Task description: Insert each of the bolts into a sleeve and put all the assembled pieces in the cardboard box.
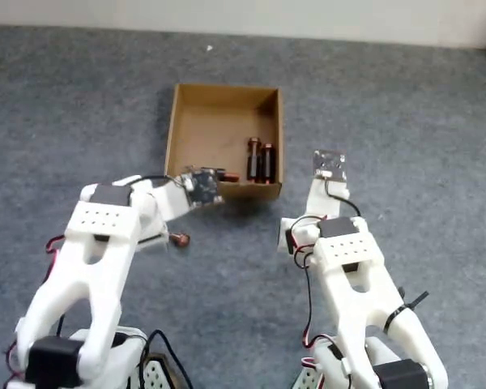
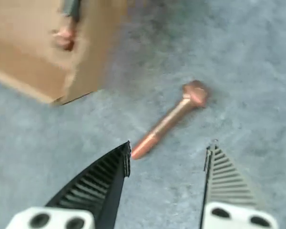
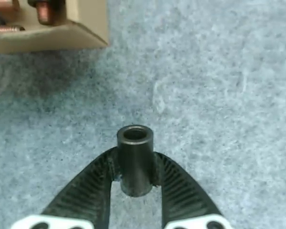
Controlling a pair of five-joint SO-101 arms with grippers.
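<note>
Left gripper [image 2: 169, 148], fingers released and spread, hangs over the copper-coloured metal bolt [image 2: 169, 119], which lies flat on the grey carpeted table [image 1: 405, 121] just outside the brown cardboard box [image 1: 211, 138]. The bolt's plain tip sits just beside one fingertip. Right gripper [image 3: 135, 168] is clenched on the black cylindrical sleeve [image 3: 135, 157], with the bore open towards the camera. Assembled pieces [image 1: 259, 160] lie in the box. For a clean pickup, centre your fingers across the shank near the head. Leave the tip free to enter the bore, and hold the sleeve steady.
</note>
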